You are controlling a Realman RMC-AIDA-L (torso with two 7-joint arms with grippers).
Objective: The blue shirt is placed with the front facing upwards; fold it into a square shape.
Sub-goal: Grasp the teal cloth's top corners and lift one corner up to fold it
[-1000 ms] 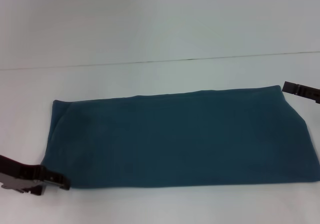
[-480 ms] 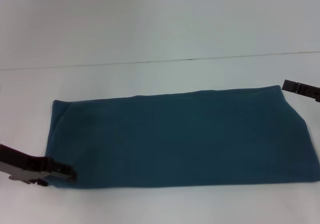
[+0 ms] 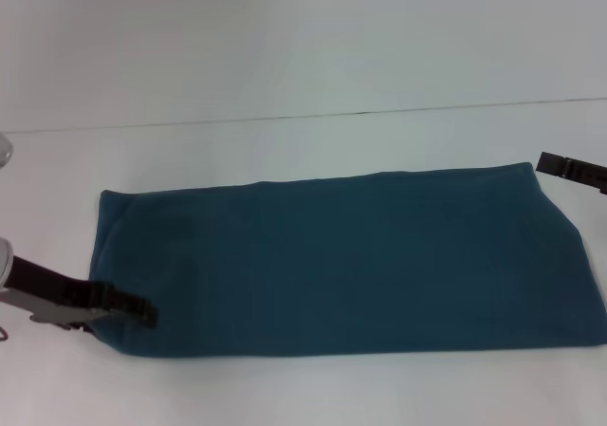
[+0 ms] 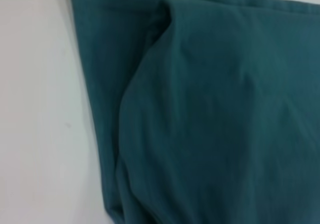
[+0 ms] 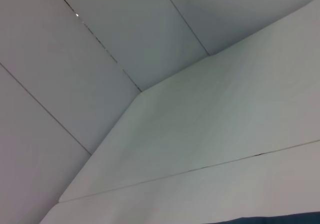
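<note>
We bring our left gripper [image 3: 142, 310] onto the shirt [image 3: 351, 260] at its near-left corner, likely to grab it; jaws unreadable. Right gripper [image 3: 555, 167] waits by the far-right corner.

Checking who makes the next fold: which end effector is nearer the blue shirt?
Left. The left end effector is over the blue shirt at its near left corner. The right end effector sits just off its far right corner.
</note>
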